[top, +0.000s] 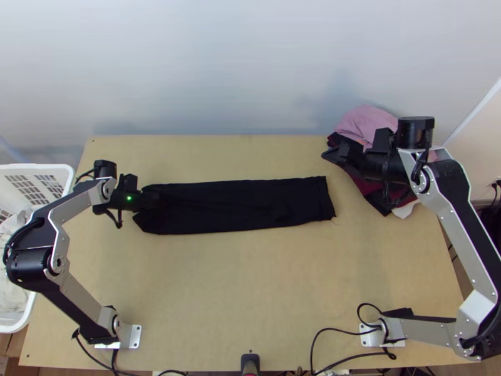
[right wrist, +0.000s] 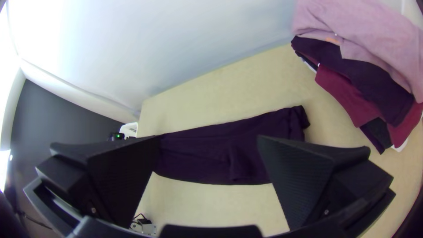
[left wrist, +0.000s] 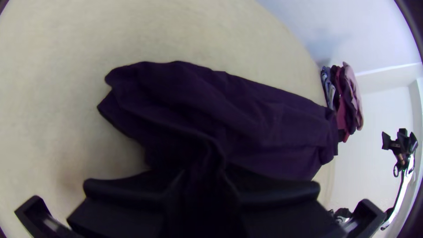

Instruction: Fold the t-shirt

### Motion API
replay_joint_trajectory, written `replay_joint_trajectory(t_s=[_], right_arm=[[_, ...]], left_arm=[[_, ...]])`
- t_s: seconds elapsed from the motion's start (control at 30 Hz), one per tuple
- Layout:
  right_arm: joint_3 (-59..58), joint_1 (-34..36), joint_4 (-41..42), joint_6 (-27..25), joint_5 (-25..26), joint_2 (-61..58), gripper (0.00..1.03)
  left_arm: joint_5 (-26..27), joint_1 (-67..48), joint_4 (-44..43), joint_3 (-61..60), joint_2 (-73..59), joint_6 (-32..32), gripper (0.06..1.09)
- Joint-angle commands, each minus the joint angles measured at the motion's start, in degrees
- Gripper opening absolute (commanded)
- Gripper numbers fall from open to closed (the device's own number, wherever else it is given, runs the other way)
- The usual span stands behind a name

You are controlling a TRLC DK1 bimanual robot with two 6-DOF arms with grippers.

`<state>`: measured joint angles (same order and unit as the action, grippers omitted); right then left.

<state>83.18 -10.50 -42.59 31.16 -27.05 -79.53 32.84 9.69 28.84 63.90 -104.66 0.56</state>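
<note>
Black fabric is pinched between the clenched jaws of the left gripper (left wrist: 202, 178), which grasps the t-shirt (top: 238, 207) near its basket-side end; a ridge of cloth rises into the grip. The jaws of the right gripper (right wrist: 207, 145) stand wide apart with nothing between them, near the other end of the shirt and apart from it.

The black t-shirt lies on the light wooden table (top: 250, 288) as a long, narrow strip, stretching from the left gripper across to a straighter, banded end (top: 324, 197) beside the right gripper. The pinched end is less tidy, its layers spread unevenly in the left wrist view.

The lengthwise folding appears done, and the fold across the strip looks to be the step in hand. That would call for the left gripper to lift its end and carry it over toward the banded end, laying it down flat with the edges matched. A grip this narrow could let the outer corners droop or twist on the way, leaving a crooked fold; the right gripper may be needed to steady or straighten the cloth.

Beyond the banded end sits a stack of folded garments (top: 363, 122), pink on top with dark and maroon layers below. At the table's opposite side stands a white laundry basket (top: 41, 168) holding pale cloth (top: 14, 285), and a pale wall (top: 250, 69) rises behind the table.
</note>
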Motion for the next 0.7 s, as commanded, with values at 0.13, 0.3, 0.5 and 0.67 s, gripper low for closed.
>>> replay_joint_trajectory(t_s=[0.13,0.3,0.5,0.67], right_arm=[[-3.2,0.9,-0.3,0.3,-0.7,3.1,0.99],[-5.0,1.2,0.1,0.0,-0.8,3.8,0.99],[-6.1,1.2,0.7,0.0,-0.8,3.7,0.99],[-6.7,1.1,0.8,0.0,-0.8,3.3,0.99]], left_arm=[[-1.8,16.9,8.5,-1.2,-0.4,10.9,0.10],[-3.0,29.4,18.2,7.4,-2.8,19.8,0.10],[-1.6,31.4,31.0,14.8,3.4,21.6,0.10],[-0.7,23.2,39.2,16.5,13.3,17.0,0.10]])
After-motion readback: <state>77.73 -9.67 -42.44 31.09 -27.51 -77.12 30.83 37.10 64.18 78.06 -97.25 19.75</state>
